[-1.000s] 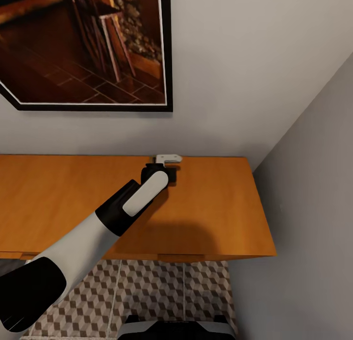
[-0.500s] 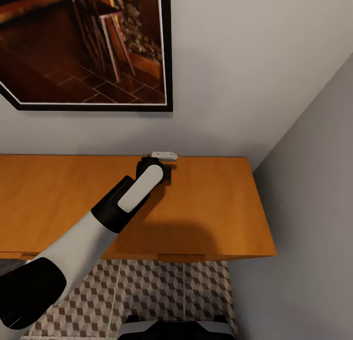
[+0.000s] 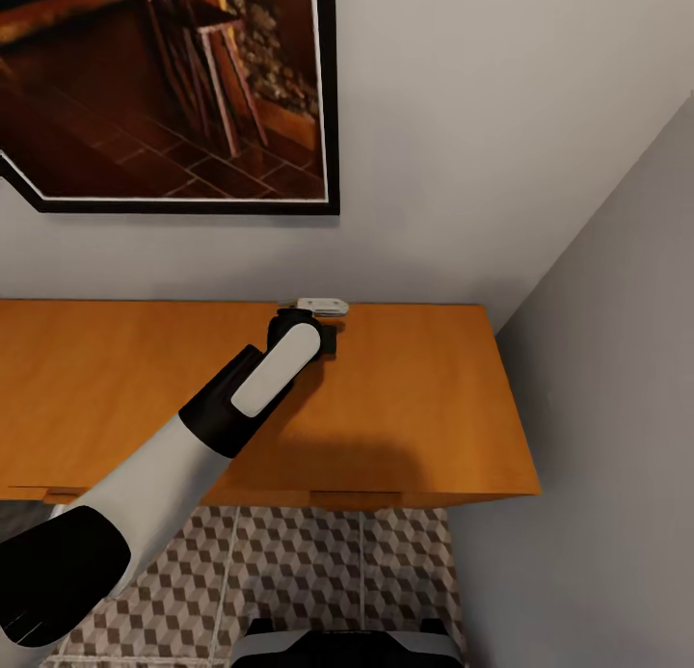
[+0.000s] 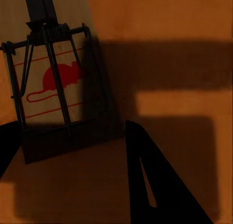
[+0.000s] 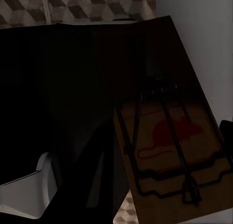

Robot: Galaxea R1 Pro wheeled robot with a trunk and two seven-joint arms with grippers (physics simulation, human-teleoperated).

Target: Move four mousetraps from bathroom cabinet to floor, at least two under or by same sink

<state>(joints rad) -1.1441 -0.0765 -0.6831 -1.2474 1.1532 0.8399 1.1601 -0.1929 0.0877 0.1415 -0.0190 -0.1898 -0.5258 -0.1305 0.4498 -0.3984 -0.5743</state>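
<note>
Left wrist view: a mousetrap (image 4: 53,88) is seen lying on the cabinet (image 4: 165,20) between the fingers of the left gripper (image 4: 73,156).

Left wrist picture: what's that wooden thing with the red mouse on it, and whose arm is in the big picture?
That's a mousetrap, lying on top of an orange wooden cabinet. The arm belongs to a robot with two arms. The big picture comes from a camera on its head, looking down at its left gripper, its two-finger hand. The other pictures come from small cameras beside each gripper. The left fingers sit either side of the trap; I can't tell if they pinch it. The right gripper seems to hold a second mousetrap above the patterned floor.
</note>
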